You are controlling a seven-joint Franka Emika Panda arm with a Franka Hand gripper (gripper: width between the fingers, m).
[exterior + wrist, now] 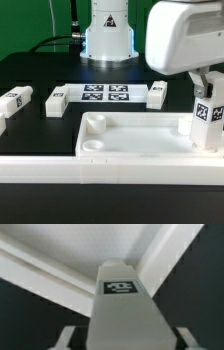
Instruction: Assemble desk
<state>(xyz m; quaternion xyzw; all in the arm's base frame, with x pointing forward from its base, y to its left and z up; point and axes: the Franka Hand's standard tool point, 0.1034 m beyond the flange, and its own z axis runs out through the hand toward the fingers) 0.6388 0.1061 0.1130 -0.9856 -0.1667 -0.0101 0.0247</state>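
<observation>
The desk top point(130, 150), a white tray with a raised rim and round corner sockets, lies at the front. One white tagged leg point(207, 118) stands upright at the tray's corner on the exterior view's right. My gripper point(206, 88) is at this leg's upper end. In the wrist view the leg point(122, 297) runs away from me toward the tray's corner point(150, 246). My gripper point(124, 335) straddles it, and the jaws are partly closed on the leg, holding it. Three more legs point(16, 100) point(55, 100) point(157, 94) lie on the black table.
The marker board point(105, 93) lies flat behind the tray, between two loose legs. The arm's white base point(107, 35) stands at the back. A further white part point(3, 126) shows at the exterior view's left edge. A long white bar point(110, 180) runs along the front.
</observation>
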